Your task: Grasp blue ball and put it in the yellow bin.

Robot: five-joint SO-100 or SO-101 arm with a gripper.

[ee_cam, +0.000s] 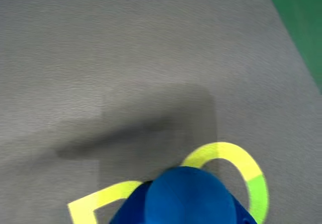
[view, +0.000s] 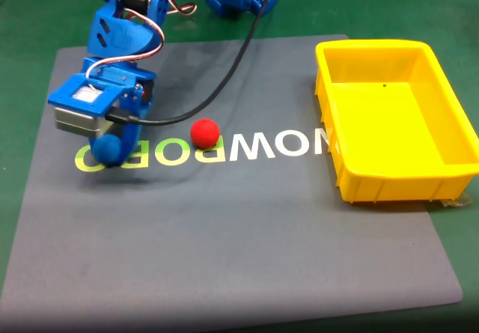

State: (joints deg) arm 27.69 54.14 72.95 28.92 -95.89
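Two blue gripper fingers are clamped round the small matte blue ball, held over the grey mat's left side, well apart from the big yellow plastic bin; small red ball sits nearby.

Fixed view: one gripper fingertip hidden behind the ball and the wrist housing, so jaw state cannot be read; ball also covers part of the mat's yellow lettering. Arm's upper links and base cut off by the top edge. Wrist view: ball blurred and cut off by the bottom edge, hiding part of the fingers and part of the lettering.
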